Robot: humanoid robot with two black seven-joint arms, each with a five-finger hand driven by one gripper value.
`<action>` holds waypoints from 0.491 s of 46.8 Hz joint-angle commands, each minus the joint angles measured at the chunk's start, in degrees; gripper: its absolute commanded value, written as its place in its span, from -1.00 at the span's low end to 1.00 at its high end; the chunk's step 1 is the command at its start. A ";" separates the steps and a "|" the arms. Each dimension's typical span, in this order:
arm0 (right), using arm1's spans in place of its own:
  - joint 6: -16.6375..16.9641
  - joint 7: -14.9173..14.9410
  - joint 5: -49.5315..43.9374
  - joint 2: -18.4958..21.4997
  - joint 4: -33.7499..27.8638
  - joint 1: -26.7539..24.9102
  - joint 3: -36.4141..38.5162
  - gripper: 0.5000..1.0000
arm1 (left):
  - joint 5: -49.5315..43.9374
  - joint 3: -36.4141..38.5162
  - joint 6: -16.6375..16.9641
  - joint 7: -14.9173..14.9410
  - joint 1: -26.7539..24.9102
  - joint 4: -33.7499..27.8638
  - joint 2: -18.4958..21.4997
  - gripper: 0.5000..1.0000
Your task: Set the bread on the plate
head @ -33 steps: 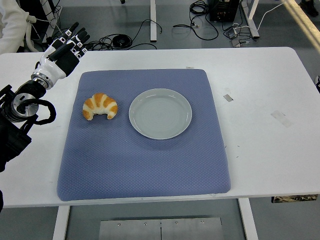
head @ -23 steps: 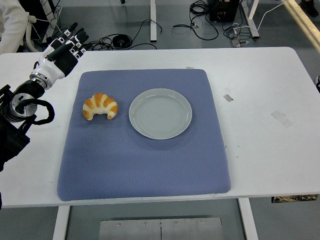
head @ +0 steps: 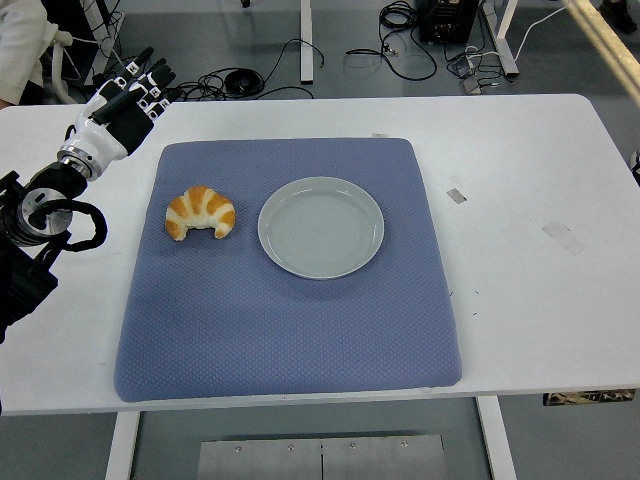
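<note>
Since the earlier frames, left hand [head: 122, 108] practically still; croissant and plate unmoved.

Croissant [head: 200, 212] lying flat on the blue mat [head: 290, 330], left half, curved ends pointing toward the near edge. Golden-brown, pale stripes across the crust. Not on the plate; just beside it, a narrow strip of mat between the two.

Plate [head: 321, 227] pale grey-green, round, nothing on it, seated near the mat's centre, to the right of the croissant.

Mat spread over the middle of the white table [head: 520, 180], edges roughly parallel with the table's.

Left hand raised over the table's far left area, off the mat, well apart from the croissant. Fingers extended and loosely together, pointing up and away, holding nothing. Forearm entering from the left edge of the picture.

A white sleeve [head: 22, 45] of a person at the top left corner
</note>
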 commanded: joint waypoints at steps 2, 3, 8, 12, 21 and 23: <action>0.01 -0.09 -0.01 0.00 0.00 0.00 0.00 1.00 | -0.02 -2.46 -0.06 -0.39 2.63 -0.75 0.23 0.93; 0.01 0.00 -0.01 0.00 0.00 0.00 0.00 1.00 | -0.02 -3.16 -0.06 -0.57 3.25 -0.75 0.06 0.93; 0.01 0.00 -0.01 0.00 0.00 0.00 0.00 1.00 | 0.07 -3.52 0.03 -0.74 3.69 -0.22 -0.12 0.93; 0.01 0.00 -0.01 0.00 0.00 0.00 0.00 1.00 | 0.25 -3.43 0.03 -0.74 3.70 -0.31 -0.73 0.92; 0.01 0.00 -0.01 0.00 0.00 0.00 0.00 1.00 | 0.16 -3.52 0.03 -0.83 2.82 -0.22 -1.35 0.93; 0.01 0.00 -0.01 0.00 0.00 0.00 0.00 1.00 | 0.07 -3.52 0.12 -0.74 2.20 -0.22 -1.53 0.93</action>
